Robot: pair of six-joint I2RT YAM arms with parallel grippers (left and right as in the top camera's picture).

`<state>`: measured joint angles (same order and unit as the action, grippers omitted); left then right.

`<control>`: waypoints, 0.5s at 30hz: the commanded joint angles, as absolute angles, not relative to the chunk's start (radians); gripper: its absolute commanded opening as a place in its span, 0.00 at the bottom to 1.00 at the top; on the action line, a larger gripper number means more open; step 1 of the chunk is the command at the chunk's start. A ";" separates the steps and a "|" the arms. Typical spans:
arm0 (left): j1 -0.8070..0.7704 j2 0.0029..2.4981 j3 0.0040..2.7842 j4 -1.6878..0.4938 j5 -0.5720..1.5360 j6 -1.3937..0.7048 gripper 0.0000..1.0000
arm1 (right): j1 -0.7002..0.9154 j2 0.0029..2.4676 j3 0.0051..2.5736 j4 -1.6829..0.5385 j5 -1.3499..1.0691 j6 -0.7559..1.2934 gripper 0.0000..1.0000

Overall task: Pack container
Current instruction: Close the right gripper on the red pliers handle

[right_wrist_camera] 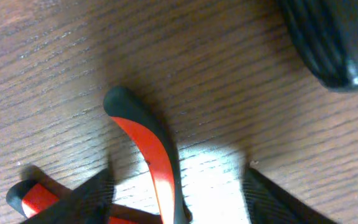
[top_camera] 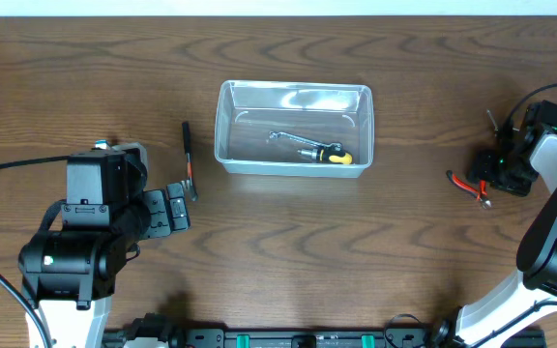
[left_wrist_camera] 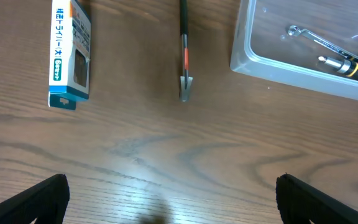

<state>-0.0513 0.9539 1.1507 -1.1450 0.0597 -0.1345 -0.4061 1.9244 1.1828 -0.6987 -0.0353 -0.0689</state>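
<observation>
Clear container (top_camera: 224,116) at bench centre, toward far edge; yellow-handled driver (top_camera: 319,152) lies inside. Left gripper (left_wrist_camera: 173,199): fingers spread wide, holding nothing, near slim black-red tool (left_wrist_camera: 184,56) and blue-white box (left_wrist_camera: 71,53). Right gripper (right_wrist_camera: 182,196), near right edge: fingers partly open, straddling red pliers handle (right_wrist_camera: 148,149), gap visible on one side.

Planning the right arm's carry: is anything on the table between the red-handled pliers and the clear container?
Nothing visible does: only wood tabletop separates the pliers from the container, which is open-topped.

Dark wood-grain table (top_camera: 288,242)
</observation>
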 commanded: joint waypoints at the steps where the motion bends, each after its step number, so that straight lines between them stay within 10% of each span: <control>1: -0.051 0.954 1.165 -1.147 0.047 -0.133 0.98 | -0.396 1.966 1.176 -0.710 -0.060 -0.065 0.52; 15: -0.051 0.954 1.165 -1.147 0.048 -0.133 0.98 | -0.396 1.966 1.176 -0.710 -0.060 -0.057 0.20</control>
